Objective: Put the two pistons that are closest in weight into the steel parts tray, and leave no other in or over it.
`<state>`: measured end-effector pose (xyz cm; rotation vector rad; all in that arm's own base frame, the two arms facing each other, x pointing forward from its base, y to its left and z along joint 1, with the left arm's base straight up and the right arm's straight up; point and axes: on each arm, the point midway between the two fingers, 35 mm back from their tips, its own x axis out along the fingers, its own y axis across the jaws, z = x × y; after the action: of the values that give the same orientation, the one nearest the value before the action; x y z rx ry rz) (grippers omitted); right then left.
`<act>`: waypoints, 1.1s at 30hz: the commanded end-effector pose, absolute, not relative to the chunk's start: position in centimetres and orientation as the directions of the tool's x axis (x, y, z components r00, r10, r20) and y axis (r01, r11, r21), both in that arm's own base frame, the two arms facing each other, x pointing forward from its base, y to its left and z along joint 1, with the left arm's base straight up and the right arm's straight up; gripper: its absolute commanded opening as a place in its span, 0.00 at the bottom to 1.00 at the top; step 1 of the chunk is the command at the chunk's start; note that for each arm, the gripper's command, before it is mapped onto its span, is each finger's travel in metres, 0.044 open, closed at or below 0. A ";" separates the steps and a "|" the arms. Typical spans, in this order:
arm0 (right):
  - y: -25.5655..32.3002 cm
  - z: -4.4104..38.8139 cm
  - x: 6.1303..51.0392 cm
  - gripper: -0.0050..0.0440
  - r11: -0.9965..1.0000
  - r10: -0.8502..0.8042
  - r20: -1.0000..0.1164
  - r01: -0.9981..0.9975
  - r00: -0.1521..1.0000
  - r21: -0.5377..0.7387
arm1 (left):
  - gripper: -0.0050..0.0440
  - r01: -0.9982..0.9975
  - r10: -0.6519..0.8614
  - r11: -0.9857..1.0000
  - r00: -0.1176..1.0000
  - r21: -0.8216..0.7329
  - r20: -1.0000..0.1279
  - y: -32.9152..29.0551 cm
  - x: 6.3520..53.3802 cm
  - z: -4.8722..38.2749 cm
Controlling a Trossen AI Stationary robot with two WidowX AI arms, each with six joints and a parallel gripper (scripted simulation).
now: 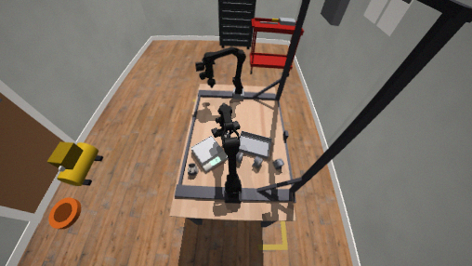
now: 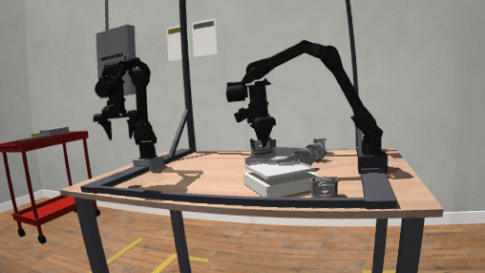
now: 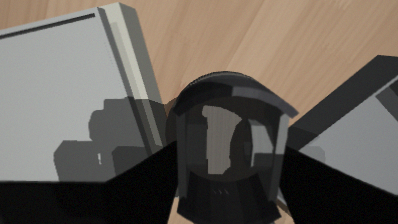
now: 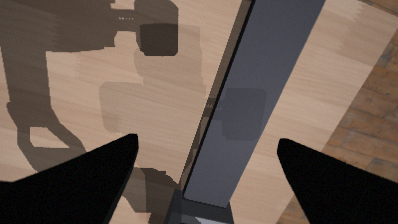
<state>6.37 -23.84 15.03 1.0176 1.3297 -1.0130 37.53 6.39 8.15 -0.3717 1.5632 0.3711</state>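
Note:
The left gripper point(image 2: 263, 143) point(image 3: 231, 150) is shut on a dark grey piston point(image 2: 271, 145) point(image 3: 225, 89), held between the scale and the steel tray point(image 1: 255, 145) point(image 3: 345, 95). No piston shows in the visible part of the tray; the left arm hides its near left corner in the top view. One piston point(image 1: 192, 169) point(image 2: 325, 187) stands beside the scale. Two pistons point(image 1: 257, 162) point(image 1: 279, 164) are in front of the tray, and another point(image 1: 239, 158) is partly hidden beside the arm. The right gripper point(image 2: 120, 138) point(image 4: 207, 142) is open and empty, high over the far end.
The white scale point(image 1: 204, 148) point(image 2: 282, 184) point(image 3: 55, 85) has a bare plate and a lit display point(image 1: 215, 161). A dark frame rail point(image 2: 229, 199) point(image 4: 255, 100) borders the table. Frame posts rise along the tray's side of the table.

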 end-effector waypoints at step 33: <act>-24.3 15.9 6.5 0.92 0.258 -0.023 -1.000 0.966 0.006 0.000 | 0.43 -0.549 0.017 0.836 0.048 -0.012 -0.999 15.1 25.7 15.2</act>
<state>6.37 -23.84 15.03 1.0176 1.3297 -1.0130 26.35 14.36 12.94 -0.4645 1.5360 0.4577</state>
